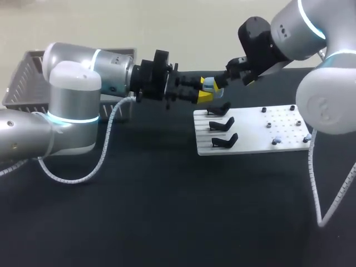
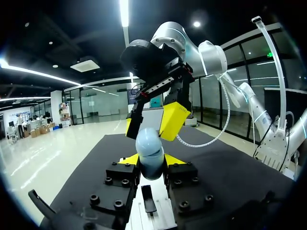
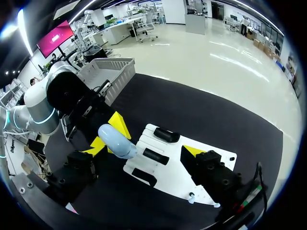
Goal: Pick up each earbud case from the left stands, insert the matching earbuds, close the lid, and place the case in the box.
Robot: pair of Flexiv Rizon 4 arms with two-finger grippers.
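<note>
My left pincer [image 2: 150, 162] pinches the pale blue earbud case [image 2: 149, 146] aloft over the black surface [image 1: 167, 211] — near the white stand plate [image 1: 253, 133]. My right pincer [image 2: 154, 122] hangs spread just ahead of it — seemingly not touching.

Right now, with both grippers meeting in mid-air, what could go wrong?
1. The left gripper holds the rounded case by one end only. A nudge from the open right gripper around its free end could tilt it or knock it loose.
2. The two grippers' yellow tips sit very close together, so they could collide.
3. A dropped case would likely fall near the board, not into the basket.
</note>
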